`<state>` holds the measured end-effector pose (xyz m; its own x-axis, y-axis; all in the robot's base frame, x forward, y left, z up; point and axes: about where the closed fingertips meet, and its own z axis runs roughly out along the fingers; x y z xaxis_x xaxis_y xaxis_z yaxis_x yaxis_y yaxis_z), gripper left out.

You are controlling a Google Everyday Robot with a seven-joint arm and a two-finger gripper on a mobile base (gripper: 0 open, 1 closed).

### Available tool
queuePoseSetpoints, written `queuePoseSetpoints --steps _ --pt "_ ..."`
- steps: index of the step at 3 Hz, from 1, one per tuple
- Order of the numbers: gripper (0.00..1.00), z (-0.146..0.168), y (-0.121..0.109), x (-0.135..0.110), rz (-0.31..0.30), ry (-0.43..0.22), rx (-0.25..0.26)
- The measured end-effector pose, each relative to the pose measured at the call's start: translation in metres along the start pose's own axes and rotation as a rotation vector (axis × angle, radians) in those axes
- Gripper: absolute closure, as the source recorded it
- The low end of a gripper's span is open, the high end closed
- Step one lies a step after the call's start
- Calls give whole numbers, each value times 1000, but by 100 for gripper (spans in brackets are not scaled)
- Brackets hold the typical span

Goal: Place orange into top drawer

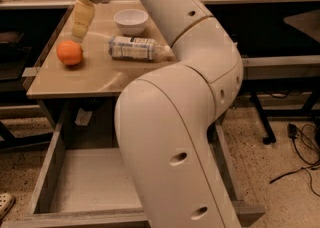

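The orange (69, 53) sits on the left part of the tan table top (95, 79). My gripper (78, 35) hangs from the arm at the top left. It points down, just above and slightly behind the orange, with a small gap between them. The top drawer (55, 162) is pulled out below the table's front edge. Its grey bottom shows on the left and nothing lies on that part. My large white arm covers the drawer's right part.
A white bowl (131, 21) stands at the back of the table. A plastic bottle with a white label (137, 48) lies on its side right of the orange. A shelf runs along the back, and cables (300, 147) lie on the floor at right.
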<state>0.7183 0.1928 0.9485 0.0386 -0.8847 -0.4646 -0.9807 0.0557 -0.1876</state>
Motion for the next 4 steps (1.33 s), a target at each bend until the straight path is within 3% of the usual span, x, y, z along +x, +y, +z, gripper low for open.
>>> queuePoseSetpoints --steps 2,4 --pt "0 48 12 -25 17 -103 -110" --pt "0 66 15 -33 12 -113 -136"
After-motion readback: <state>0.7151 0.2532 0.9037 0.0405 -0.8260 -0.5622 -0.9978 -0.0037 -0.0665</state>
